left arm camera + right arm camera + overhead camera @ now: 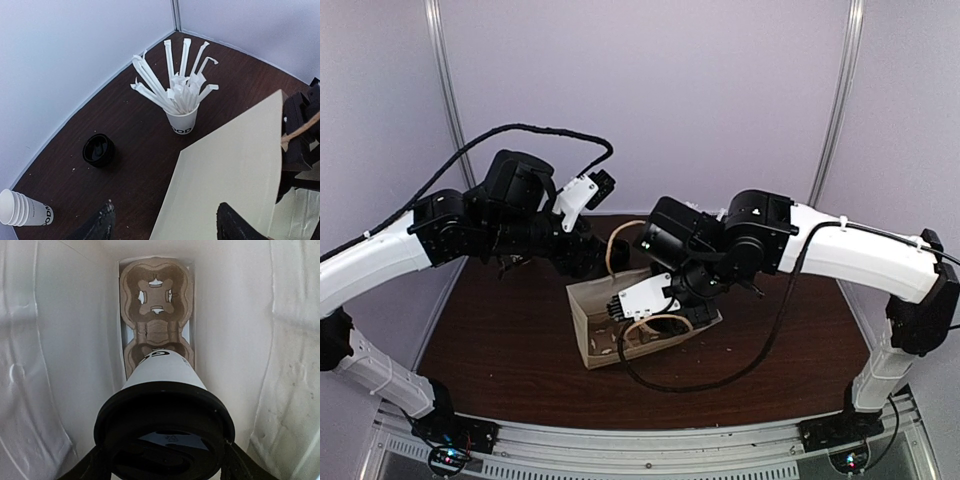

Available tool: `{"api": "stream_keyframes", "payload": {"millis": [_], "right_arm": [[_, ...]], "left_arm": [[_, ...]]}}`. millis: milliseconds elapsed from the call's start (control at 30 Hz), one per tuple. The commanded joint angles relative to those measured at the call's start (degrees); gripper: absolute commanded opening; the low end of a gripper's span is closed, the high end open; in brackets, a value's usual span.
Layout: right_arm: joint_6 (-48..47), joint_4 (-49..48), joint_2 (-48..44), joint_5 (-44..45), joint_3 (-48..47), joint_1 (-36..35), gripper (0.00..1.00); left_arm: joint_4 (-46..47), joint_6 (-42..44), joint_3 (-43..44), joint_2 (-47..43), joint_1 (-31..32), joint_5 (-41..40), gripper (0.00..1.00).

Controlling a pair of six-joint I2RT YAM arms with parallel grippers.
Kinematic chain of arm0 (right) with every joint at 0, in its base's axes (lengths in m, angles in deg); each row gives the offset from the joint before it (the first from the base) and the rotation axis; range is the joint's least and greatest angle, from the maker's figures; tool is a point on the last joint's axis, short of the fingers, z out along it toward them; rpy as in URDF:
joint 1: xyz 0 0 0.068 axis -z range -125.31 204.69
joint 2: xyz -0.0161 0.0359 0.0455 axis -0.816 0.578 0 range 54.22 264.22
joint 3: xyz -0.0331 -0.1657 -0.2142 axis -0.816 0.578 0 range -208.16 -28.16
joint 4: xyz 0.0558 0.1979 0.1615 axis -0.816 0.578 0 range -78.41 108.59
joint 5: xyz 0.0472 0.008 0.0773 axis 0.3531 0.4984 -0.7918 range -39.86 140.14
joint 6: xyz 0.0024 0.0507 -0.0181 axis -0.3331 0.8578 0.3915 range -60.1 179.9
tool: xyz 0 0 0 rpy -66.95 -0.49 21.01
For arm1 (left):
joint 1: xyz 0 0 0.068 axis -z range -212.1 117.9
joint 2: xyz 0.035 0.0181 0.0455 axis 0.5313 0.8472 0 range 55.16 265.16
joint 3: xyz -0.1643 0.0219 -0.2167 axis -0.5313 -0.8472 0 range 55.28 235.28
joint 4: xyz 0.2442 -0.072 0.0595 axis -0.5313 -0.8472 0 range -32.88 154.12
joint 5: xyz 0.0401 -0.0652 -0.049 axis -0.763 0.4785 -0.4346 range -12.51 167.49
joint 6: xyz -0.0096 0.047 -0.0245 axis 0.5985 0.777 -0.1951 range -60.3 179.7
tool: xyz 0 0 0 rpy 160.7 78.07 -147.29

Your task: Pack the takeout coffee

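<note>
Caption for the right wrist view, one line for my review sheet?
Right gripper holds the lidded coffee inside the white bag, above the cardboard carrier.

Dark brown surface carries a tan bag at centre and, toward its far edge, a cup of straws, a black lid and a cup stack.

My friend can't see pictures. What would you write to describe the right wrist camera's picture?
A white coffee with a black lid, gripped at its sides by two dark fingers, is down inside a paper bag. At the bottom of the bag lies a brown cardboard cup carrier, its far slot empty.
</note>
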Motion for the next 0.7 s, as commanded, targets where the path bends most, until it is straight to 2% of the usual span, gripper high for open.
{"api": "stream_keyframes", "payload": {"millis": [0, 267, 433, 667], "right_arm": [[0.17, -1.7, 1.66, 1.41, 1.19, -1.18, 0.64], [3.11, -0.89, -0.84, 1.07, 4.65, -2.05, 0.63], [2.54, -3.08, -4.36, 4.62, 11.33, -5.62, 0.63], [1.18, -6.79, -5.28, 8.64, 14.99, -6.14, 0.62]], "left_arm": [[5.35, -1.46, -1.72, -0.22, -3.74, 2.57, 0.7], [8.41, -2.86, -3.75, 0.1, -7.74, 14.94, 0.71], [5.36, -5.09, -4.13, 3.75, -7.79, 16.31, 0.71], [11.31, -7.6, -10.81, 5.5, -7.84, 16.28, 0.71]]}}
